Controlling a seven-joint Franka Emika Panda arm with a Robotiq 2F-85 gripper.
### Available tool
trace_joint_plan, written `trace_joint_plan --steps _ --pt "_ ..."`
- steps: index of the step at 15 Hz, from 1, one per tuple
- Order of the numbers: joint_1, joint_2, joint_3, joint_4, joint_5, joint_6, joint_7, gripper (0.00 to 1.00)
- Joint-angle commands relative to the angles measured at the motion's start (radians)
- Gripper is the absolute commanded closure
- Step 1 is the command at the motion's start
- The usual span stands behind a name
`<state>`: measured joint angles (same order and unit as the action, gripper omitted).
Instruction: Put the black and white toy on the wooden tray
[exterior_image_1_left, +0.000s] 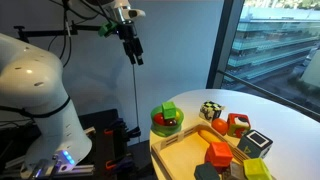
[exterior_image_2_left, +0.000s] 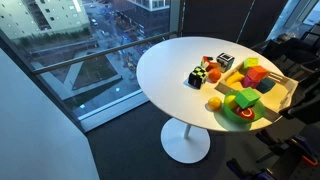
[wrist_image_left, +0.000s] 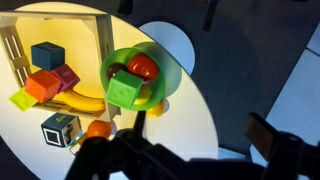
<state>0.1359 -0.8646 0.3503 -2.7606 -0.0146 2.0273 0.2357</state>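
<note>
In the wrist view the end effector (wrist_image_left: 185, 150) is nearest, fingers spread, gripping nothing. In an exterior view the wooden tray (exterior_image_1_left: 183, 149) lies closest on the surface (exterior_image_1_left: 290, 117). The black and white toy (exterior_image_1_left: 210, 110) sits beyond the tray's far rim, outside it.

Both exterior views face the white table (exterior_image_2_left: 165, 70) from seemingly opposite sides; wrist view overhead shares its wooden tray (wrist_image_left: 101, 45)

The wooden tray (exterior_image_1_left: 180, 152) runs off the left edge; the tool (wrist_image_left: 180, 165) is a dark, cropped silhouette.
</note>
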Motion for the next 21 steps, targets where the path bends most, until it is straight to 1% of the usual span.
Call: trace_joint_plan --steps 1,8,11,14,21 --pt "0.017 0.005 -0.016 0.002 -0.015 -0.002 0.013 0.0" --pt "0.01 0.012 -0.018 0.004 -0.02 0.006 0.012 0.0" --pt "-0.021 0.037 -0.035 0.013 -0.036 0.038 0.013 0.0" --pt "-0.059 0.071 -0.059 0.024 -0.053 0.098 0.018 0.0" --pt "-0.152 0.207 -0.097 0.072 -0.065 0.248 0.043 0.0"
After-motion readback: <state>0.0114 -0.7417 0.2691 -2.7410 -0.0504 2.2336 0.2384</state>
